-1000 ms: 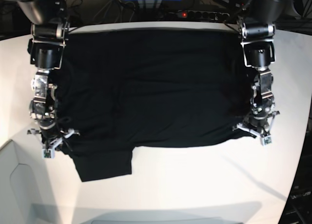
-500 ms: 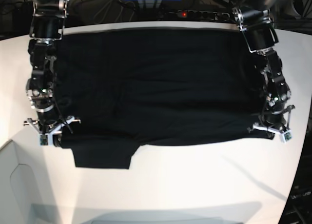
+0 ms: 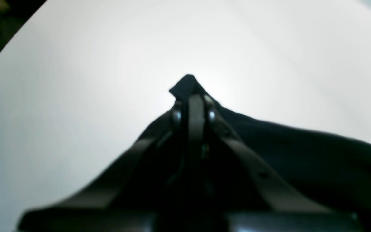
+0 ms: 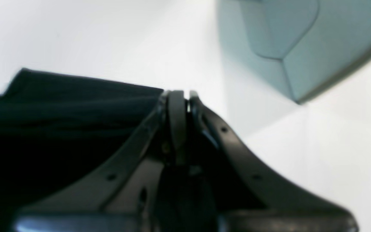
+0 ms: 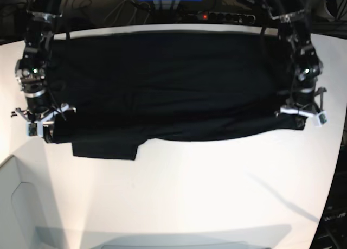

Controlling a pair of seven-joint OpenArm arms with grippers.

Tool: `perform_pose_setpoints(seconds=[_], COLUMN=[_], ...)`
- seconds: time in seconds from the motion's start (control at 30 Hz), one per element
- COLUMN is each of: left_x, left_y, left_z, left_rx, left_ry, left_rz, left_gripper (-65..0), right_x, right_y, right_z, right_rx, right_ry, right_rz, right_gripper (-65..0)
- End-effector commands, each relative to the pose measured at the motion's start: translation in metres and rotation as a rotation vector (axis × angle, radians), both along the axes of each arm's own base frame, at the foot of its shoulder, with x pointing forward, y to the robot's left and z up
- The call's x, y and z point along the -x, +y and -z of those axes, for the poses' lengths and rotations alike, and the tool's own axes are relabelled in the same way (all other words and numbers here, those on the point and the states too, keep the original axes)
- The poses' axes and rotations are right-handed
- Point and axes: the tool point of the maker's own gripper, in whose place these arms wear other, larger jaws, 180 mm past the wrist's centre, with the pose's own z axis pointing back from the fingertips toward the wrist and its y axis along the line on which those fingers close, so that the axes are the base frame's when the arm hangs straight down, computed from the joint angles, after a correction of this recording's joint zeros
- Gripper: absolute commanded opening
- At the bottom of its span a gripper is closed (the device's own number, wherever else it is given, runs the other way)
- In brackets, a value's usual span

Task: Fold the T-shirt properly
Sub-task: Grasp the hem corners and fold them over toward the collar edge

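Both hands clamped on T-shirt (image 5: 162,86) corners: left hand (image 5: 300,112), right hand (image 5: 40,122). Shirt spread across desk (image 5: 206,195). Risk: uneven pull slips a corner, skewing fold.

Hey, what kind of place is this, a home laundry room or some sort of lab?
Most likely a robotics lab bench, not a home. A black T-shirt lies spread on a plain white table between two robot arms, and a power strip with tangled cables runs along the table's far edge.
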Motion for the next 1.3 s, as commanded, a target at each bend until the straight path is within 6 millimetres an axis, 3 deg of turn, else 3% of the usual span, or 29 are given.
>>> perform_pose_setpoints(seconds=[0.0,0.27,0.57,0.93,1.1,1.27], left_x=[0.000,0.051,0.089,0.094,0.095,0.096], left_y=[0.005,0.021,0.027,0.023,0.022,0.022], left_z=[-0.011,0.014,0.031,0.040,0.041,0.042], left_rx=[-0.006,0.086,0.155,0.170,0.172,0.173], left_ry=[-0.038,0.013,0.066,0.089,0.094,0.096], left_rz=[-0.005,-0.076,-0.117,-0.118,-0.119,-0.119], left_gripper=[-65.0,-65.0,-65.0,-65.0,-65.0,-65.0], right_x=[-0.002,0.033,0.057,0.069,0.077,0.076], right_y=[-0.004,-0.015,-0.007,-0.006,-0.011,-0.018], right_z=[-0.015,0.011,0.015,0.029,0.046,0.041], right_rx=[0.014,0.008,0.000,0.000,0.000,0.027], right_ry=[-0.051,0.032,0.062,0.116,0.212,0.218], right_rz=[-0.005,0.024,0.002,0.002,0.021,0.019], right_gripper=[-65.0,-65.0,-65.0,-65.0,-65.0,-50.1])
